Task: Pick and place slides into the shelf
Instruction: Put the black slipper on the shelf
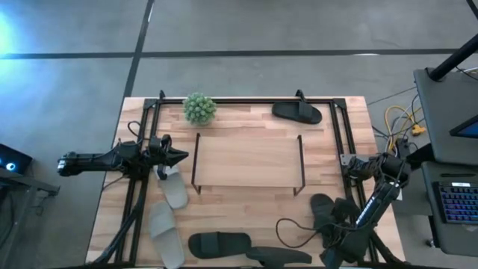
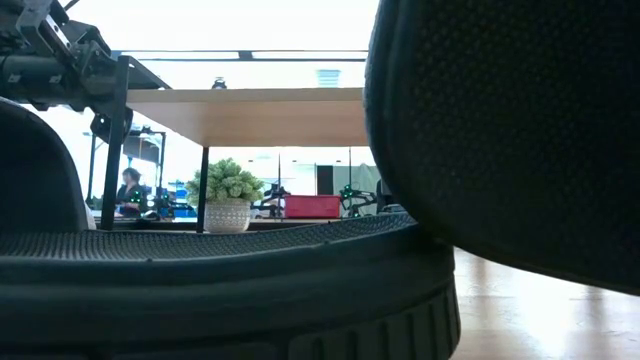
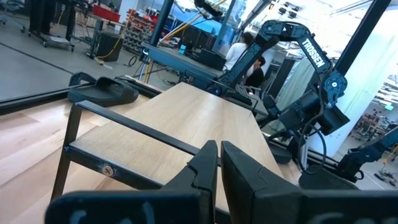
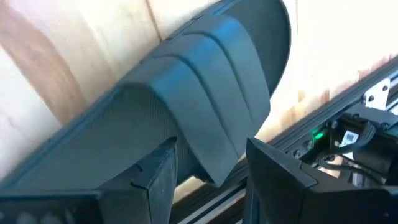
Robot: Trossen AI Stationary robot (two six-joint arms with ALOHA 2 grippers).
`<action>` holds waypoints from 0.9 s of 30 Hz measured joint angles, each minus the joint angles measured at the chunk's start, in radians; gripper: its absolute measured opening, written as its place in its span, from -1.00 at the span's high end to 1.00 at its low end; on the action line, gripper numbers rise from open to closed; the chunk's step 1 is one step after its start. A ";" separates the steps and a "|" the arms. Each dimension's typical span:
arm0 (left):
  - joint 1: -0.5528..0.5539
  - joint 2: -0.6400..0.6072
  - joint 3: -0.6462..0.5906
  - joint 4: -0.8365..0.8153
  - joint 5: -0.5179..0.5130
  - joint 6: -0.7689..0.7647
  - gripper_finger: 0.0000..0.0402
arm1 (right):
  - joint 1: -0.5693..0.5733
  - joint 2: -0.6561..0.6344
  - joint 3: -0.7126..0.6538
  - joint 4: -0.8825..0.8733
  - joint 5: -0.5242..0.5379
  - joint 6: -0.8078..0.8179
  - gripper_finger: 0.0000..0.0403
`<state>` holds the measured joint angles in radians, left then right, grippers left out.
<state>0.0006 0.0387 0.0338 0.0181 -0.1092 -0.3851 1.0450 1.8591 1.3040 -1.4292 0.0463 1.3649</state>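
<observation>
Black slide (image 2: 220, 290) blocking low view

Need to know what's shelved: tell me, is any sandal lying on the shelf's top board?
No: the overhead view shows the shelf board bare, with every sandal on the table around it.

- White capitals reading "TROSSEN" are running down the upper link of the right arm (image 3: 309, 52), in the upper right of the left wrist view.
- Nothing else is showing readable text; a green-lit label on the black rail frame (image 4: 348, 134) is too small to read.
</observation>
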 joint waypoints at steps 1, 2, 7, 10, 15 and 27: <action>0.000 0.000 0.000 0.000 0.000 0.000 0.97 | 0.001 0.000 0.000 0.000 0.000 -0.012 0.09; 0.000 0.000 0.000 0.000 0.000 0.000 0.97 | 0.001 0.000 0.000 0.000 -0.001 -0.023 0.09; 0.000 0.000 0.000 0.000 0.000 0.000 0.97 | -0.005 0.001 -0.001 0.006 0.000 -0.040 0.09; 0.000 0.000 0.000 0.000 0.000 0.000 0.97 | -0.016 0.003 -0.005 0.026 0.003 -0.038 0.09; 0.000 0.000 0.000 0.000 0.000 0.000 0.97 | -0.023 0.003 -0.031 0.094 0.008 -0.097 0.09; 0.000 0.001 0.000 0.000 0.000 0.000 0.97 | -0.031 0.002 -0.090 0.034 0.087 -0.112 0.09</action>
<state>0.0004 0.0394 0.0338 0.0181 -0.1092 -0.3851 1.0143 1.8614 1.2141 -1.3948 0.1335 1.2531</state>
